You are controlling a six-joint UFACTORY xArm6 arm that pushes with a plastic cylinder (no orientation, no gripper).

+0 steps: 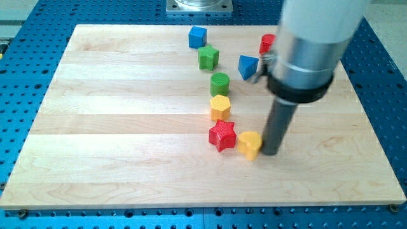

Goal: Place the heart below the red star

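Note:
The red star (222,135) lies on the wooden board (114,127), right of its middle. The yellow heart (250,144) sits just right of the star and a little lower, almost touching it. My tip (270,152) stands against the heart's right side. The dark rod rises from it to the grey arm body at the view's top right.
A yellow hexagon (220,107) sits just above the red star, with a green cylinder (220,83) above that. A green star (208,57), a blue cube (198,37), a blue triangle (248,66) and a partly hidden red block (267,43) lie near the view's top.

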